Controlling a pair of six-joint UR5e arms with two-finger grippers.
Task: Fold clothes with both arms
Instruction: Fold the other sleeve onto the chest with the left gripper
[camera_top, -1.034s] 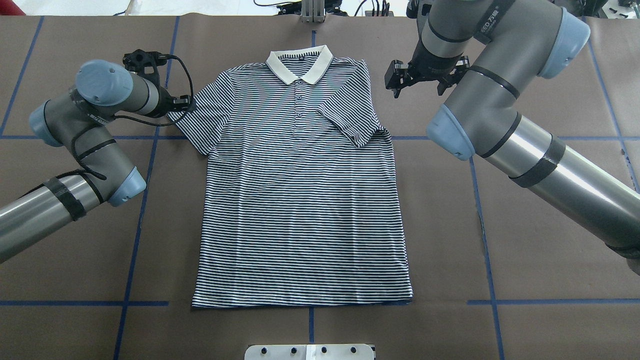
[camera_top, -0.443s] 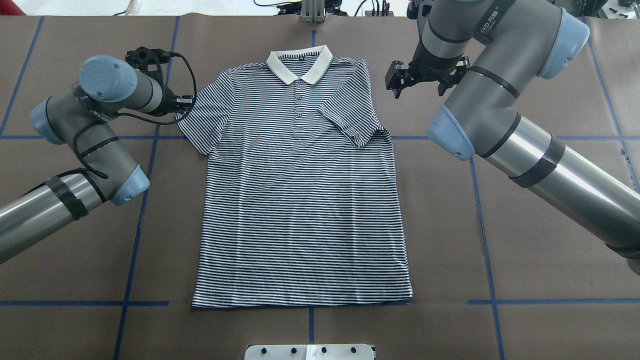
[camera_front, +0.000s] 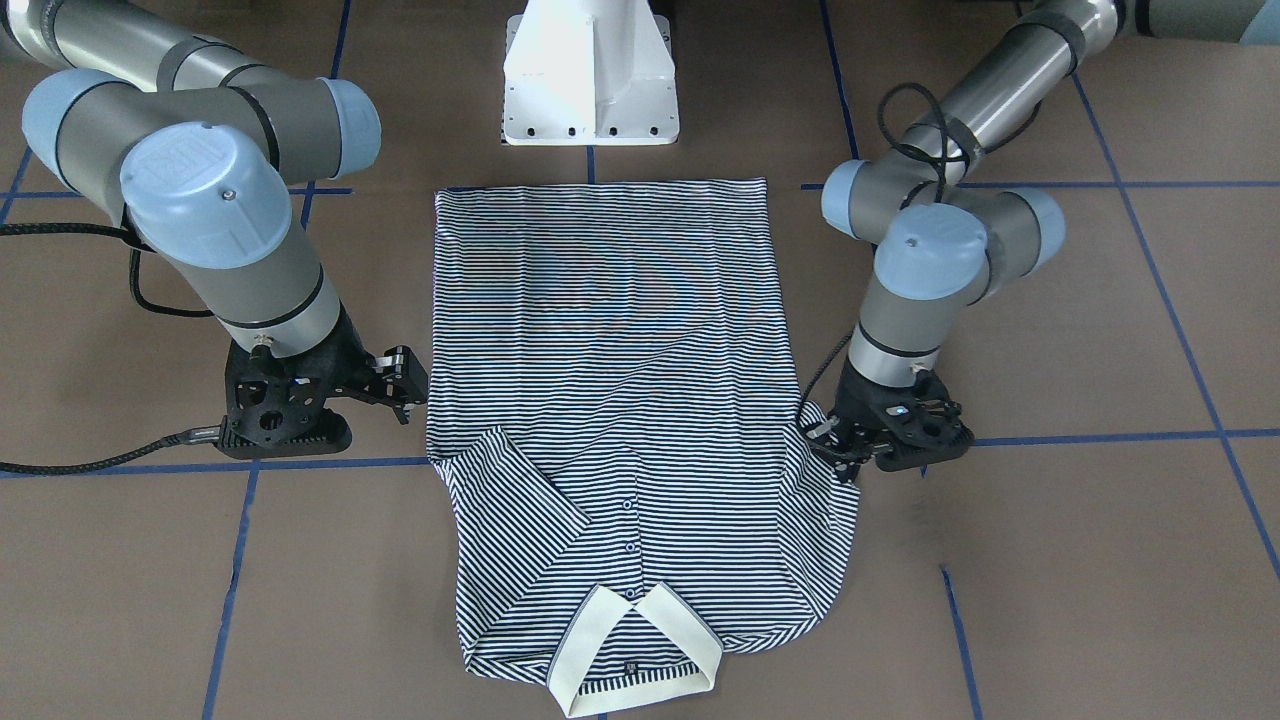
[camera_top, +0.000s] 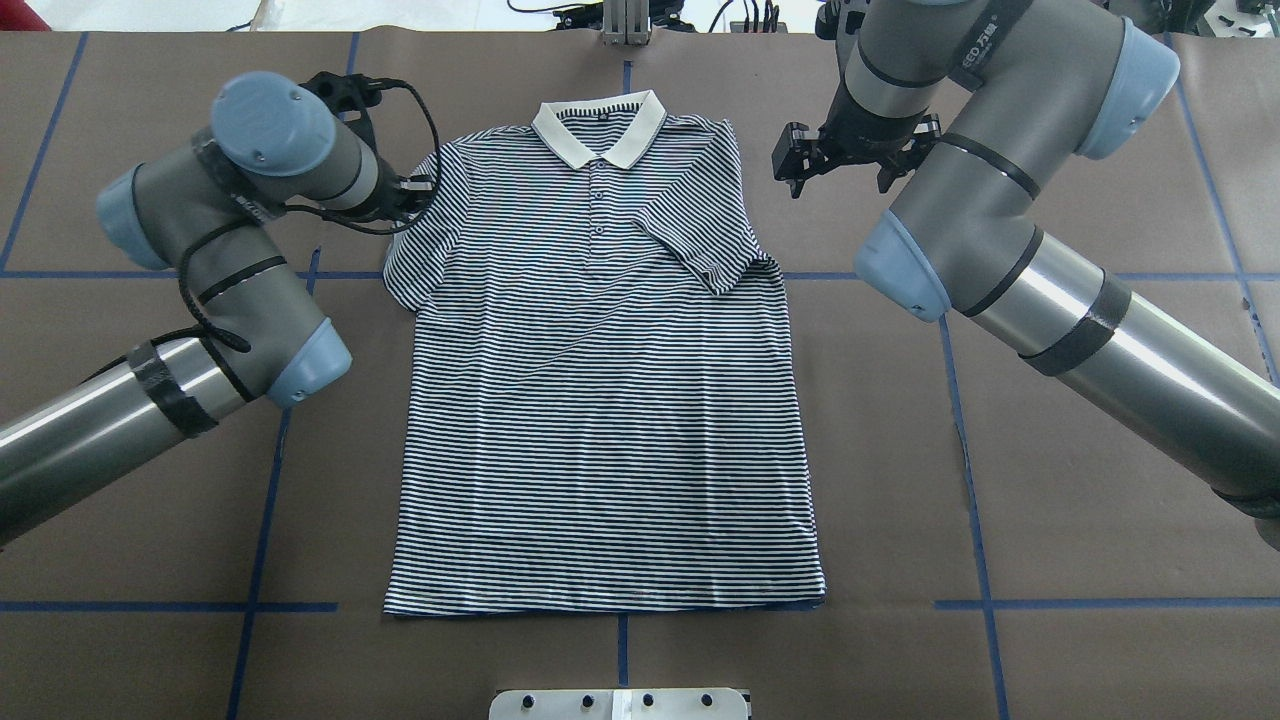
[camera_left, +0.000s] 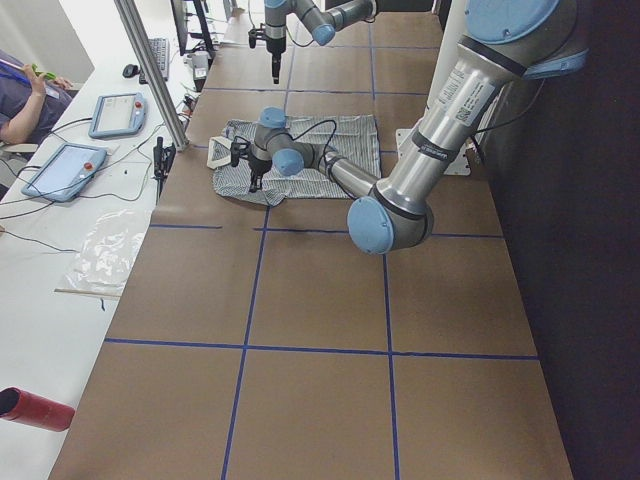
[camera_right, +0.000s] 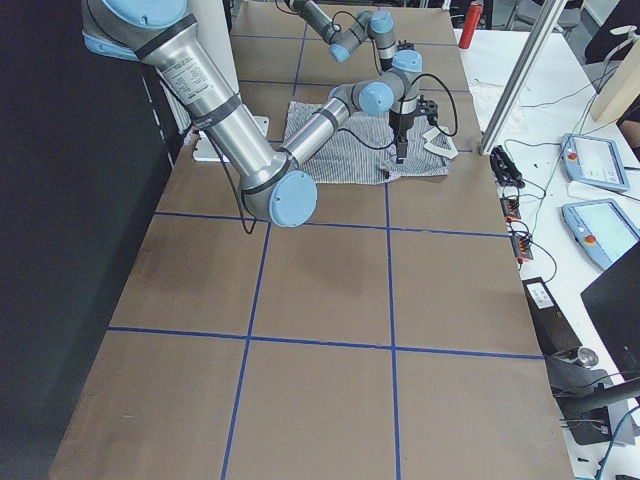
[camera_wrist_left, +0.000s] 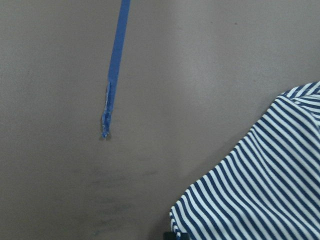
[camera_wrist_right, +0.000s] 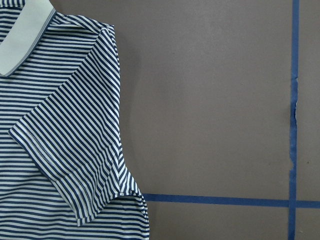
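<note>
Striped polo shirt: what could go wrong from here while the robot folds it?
1. The left tool seems to pinch the left sleeve only by its edge, so the cloth could slip out or bunch.
2. Dragging that sleeve may tug the polo shirt askew and undo the already folded right sleeve.

I see a brown table cover with blue tape lines in a grid. On one side stands a white bench with two tablets.
</note>
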